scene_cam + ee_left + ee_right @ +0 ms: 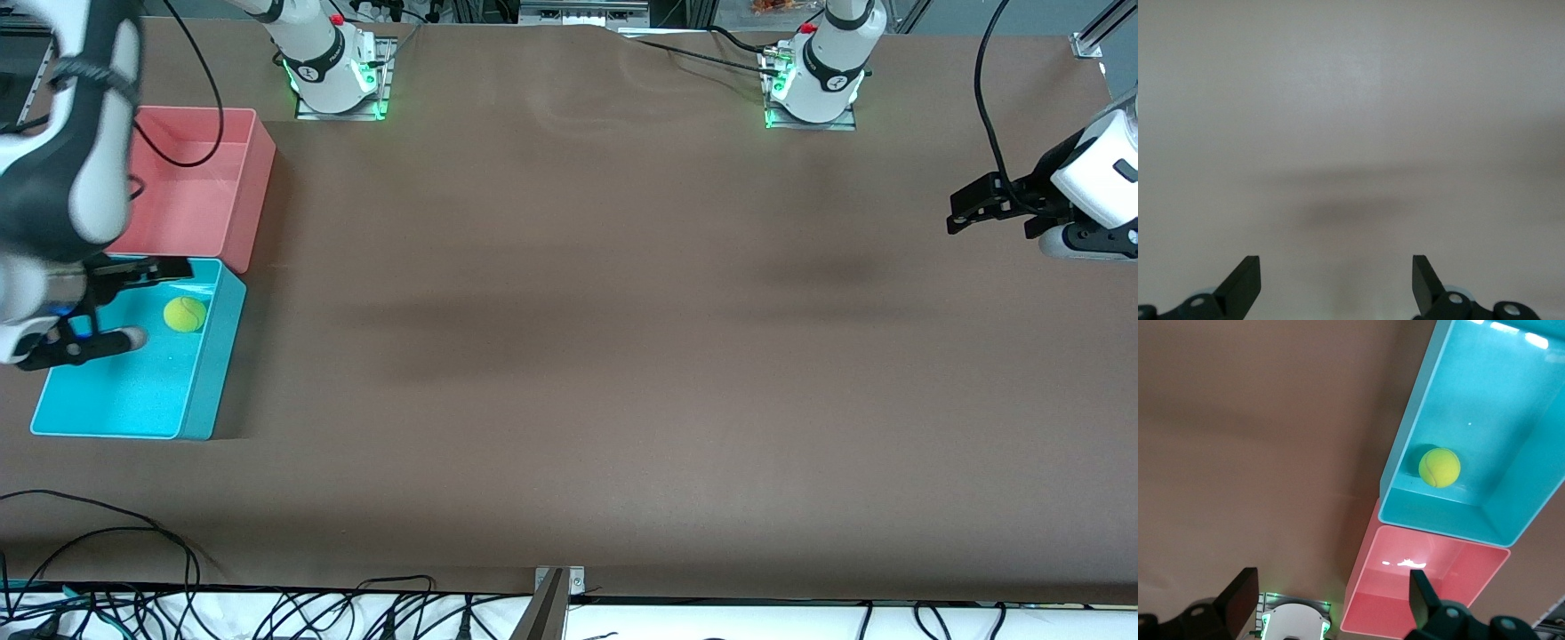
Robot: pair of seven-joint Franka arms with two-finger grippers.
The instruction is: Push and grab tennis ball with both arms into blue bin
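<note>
The tennis ball (185,314) lies inside the blue bin (116,400), close to the wall that adjoins the pink bin. In the right wrist view the ball (1439,467) rests on the blue bin's bottom (1485,380). My right gripper (160,302) hangs open and empty over the blue bin, its fingers apart high above the bin and the ball off to one side of them; its wrist view (1331,583) shows nothing between the fingers. My left gripper (956,213) is open and empty, held over bare table at the left arm's end; its wrist view (1337,263) shows only tabletop.
A pink bin (191,204) stands against the blue bin, farther from the front camera, and also shows in the right wrist view (1391,600). The right arm's base (333,67) and the left arm's base (813,80) stand at the table's back edge. Cables run along the front edge (267,604).
</note>
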